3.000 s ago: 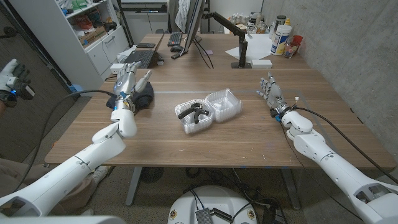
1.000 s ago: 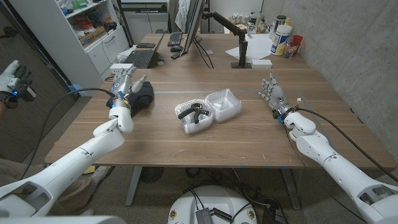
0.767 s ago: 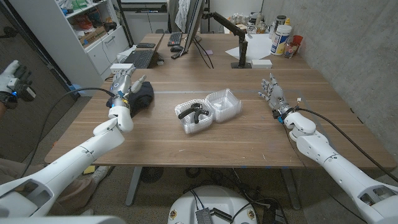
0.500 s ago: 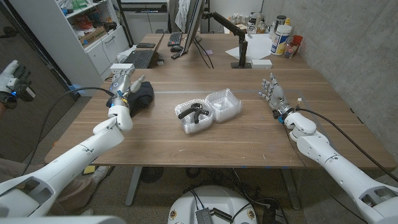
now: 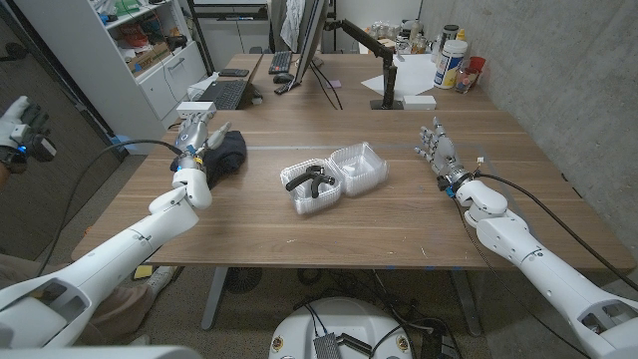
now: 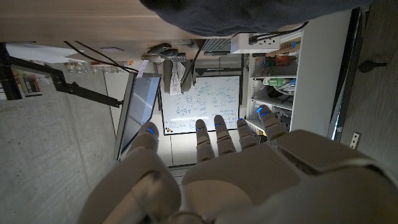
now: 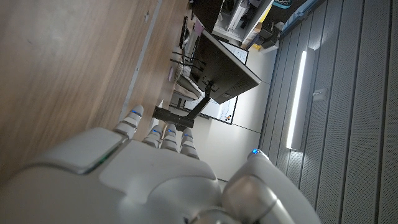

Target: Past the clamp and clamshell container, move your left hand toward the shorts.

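The dark shorts (image 5: pixel 225 153) lie bunched on the bench (image 5: pixel 329 224) at ten o'clock from the container (image 5: pixel 334 176) with the clamp (image 5: pixel 311 182). The left hand (image 5: pixel 198 137), fingers spread and empty, hovers at their edge. They look soft, light and limp; grasp the bunched crest.

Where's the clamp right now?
In the head view, the black clamp lies in the open clamshell container at the table's middle, between both arms, right of the dark shorts.
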`<move>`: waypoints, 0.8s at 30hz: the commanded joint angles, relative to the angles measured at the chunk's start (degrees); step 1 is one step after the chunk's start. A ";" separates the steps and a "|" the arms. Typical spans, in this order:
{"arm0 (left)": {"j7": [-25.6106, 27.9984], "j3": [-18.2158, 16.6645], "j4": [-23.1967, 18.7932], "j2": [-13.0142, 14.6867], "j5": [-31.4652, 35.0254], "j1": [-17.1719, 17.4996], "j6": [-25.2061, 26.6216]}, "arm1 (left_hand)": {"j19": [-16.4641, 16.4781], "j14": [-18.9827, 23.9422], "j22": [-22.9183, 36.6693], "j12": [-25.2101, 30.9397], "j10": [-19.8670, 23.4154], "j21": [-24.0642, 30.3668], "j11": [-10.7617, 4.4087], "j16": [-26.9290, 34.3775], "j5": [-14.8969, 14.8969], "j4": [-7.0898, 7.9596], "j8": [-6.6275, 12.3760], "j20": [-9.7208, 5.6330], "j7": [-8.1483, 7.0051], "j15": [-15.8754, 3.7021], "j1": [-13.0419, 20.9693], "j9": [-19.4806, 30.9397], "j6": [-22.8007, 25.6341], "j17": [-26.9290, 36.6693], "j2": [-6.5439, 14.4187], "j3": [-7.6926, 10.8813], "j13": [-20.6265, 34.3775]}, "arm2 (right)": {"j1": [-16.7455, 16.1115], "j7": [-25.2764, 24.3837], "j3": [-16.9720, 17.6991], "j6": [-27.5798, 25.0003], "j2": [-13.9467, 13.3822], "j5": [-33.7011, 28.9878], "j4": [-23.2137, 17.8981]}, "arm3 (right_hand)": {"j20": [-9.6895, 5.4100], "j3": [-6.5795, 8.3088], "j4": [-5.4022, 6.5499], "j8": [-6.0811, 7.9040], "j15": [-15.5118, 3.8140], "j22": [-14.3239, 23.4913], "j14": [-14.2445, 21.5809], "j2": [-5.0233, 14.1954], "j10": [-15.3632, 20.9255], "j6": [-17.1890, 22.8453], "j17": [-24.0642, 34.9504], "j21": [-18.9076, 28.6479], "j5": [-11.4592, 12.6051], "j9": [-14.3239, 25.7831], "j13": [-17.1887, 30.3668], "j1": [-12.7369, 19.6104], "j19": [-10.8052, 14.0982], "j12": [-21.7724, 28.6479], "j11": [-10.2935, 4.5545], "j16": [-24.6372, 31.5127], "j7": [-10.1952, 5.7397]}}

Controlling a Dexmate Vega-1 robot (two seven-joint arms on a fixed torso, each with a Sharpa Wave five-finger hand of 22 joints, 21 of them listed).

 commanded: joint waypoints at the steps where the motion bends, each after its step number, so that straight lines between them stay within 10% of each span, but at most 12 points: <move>1: 0.15 0.60 0.46 0.20 -0.27 -0.47 0.74 | 0.37 0.02 0.08 -0.15 0.22 -0.23 -0.02 -0.03 -0.02 -0.38 -0.21 0.27 0.37 0.47 0.24 0.30 0.24 0.09 0.02 0.14 0.19 | 0.16 0.05 -0.09 -0.43 -0.22 -0.10 -0.28 | -0.05 -0.18 -0.15 0.12 -0.29 0.22 -0.39 0.53 0.11 0.37 0.20 -0.08 0.08 0.19 0.15 0.03 0.36 0.39 0.06 -0.02 0.07; 24: -1.02 1.95 3.50 -0.61 -1.17 -3.00 0.06 | 0.46 0.06 0.09 -0.24 0.37 -0.46 0.05 -0.06 -0.02 -0.44 -0.23 0.28 0.41 0.43 0.24 0.32 0.44 0.10 0.14 0.15 0.20 | 1.07 0.76 -0.38 -0.74 0.01 -0.03 0.64 | -0.01 -0.25 -0.21 0.17 -0.28 0.22 -0.42 0.70 0.09 0.56 0.18 -0.50 0.06 0.19 0.15 0.09 0.45 0.35 0.16 -0.03 -0.03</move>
